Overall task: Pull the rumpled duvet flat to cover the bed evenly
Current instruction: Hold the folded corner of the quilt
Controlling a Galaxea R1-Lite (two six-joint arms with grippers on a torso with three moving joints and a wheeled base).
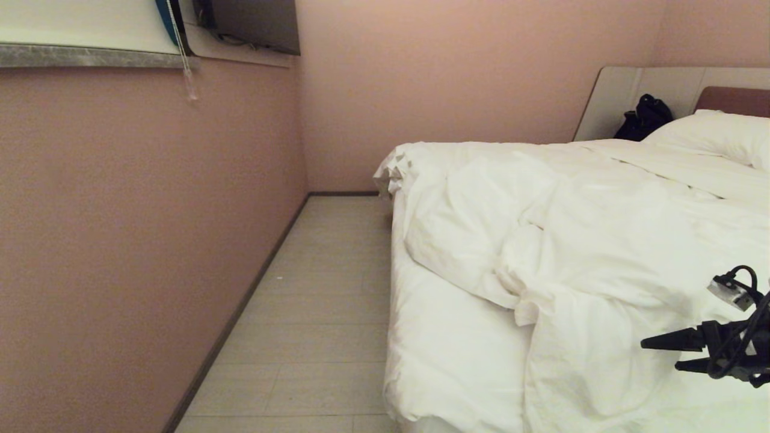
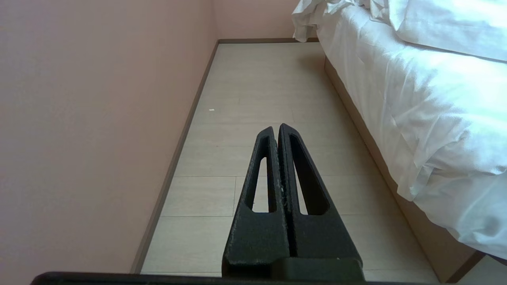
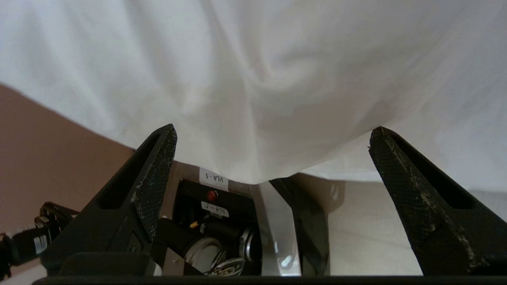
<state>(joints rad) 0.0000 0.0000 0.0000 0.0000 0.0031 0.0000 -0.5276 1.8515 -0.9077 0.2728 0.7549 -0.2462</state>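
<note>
The duvet (image 1: pixel 577 240) lies bunched and wrinkled across the bed (image 1: pixel 448 355), folded back on itself so that a strip of white sheet along the bed's left side and near corner is bare; one crumpled corner of it hangs over the far left edge of the mattress. At the head of the bed a white pillow (image 1: pixel 716 135) rests against the brown headboard (image 1: pixel 737 99), and a black bag (image 1: pixel 645 117) sits beside it against the pale grey panel. The right end effector (image 1: pixel 659 353) shows at the lower right of the head view, over the near part of the duvet, its two black fingers pointing toward the robot's left. In the right wrist view the fingers (image 3: pixel 156 174) stand wide apart with nothing between them, white fabric hanging just beyond their tips. Below that fabric part of the robot's own body shows, bearing a small white label (image 3: pixel 214 179) that reads "VLA - 5"; a second, smaller label beneath it is too small to read with confidence. The left end effector (image 2: pixel 276 128) appears only in its own wrist view, its fingers pressed together and holding nothing, above the pale plank floor (image 2: pixel 253 91) between the pink wall (image 2: pixel 99 118) and the side of the bed.
</note>
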